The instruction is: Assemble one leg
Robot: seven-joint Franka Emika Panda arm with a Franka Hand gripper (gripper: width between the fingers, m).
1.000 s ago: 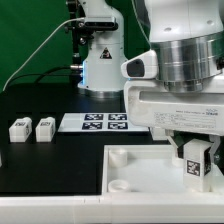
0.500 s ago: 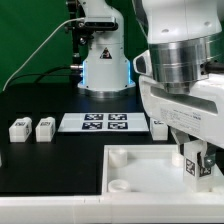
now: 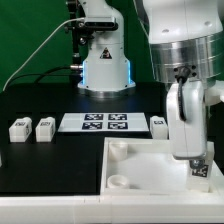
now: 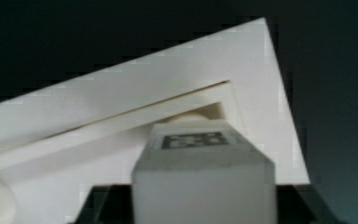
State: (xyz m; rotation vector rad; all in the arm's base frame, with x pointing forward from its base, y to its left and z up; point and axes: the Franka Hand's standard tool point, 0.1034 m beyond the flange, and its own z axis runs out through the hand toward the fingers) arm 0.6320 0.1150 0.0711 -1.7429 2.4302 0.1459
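Observation:
My gripper (image 3: 196, 160) is shut on the leg (image 3: 200, 168), a small white block with a black-and-white tag. It holds the leg upright over the near right corner of the white panel (image 3: 150, 170), just above or at its surface; I cannot tell whether they touch. In the wrist view the leg (image 4: 201, 165) stands between my dark fingers (image 4: 108, 205), tag on its upright side, above the panel's corner (image 4: 140, 100). Round sockets (image 3: 120, 183) show at the panel's left corners.
Two more white legs (image 3: 19, 128) (image 3: 44, 127) lie on the black table at the exterior view's left. Another leg (image 3: 158, 125) lies by the marker board (image 3: 105, 122). A robot base (image 3: 105, 65) stands at the back.
The hand has turned about its axis and now shows its narrow side. The held leg has stayed in the same place over the panel.

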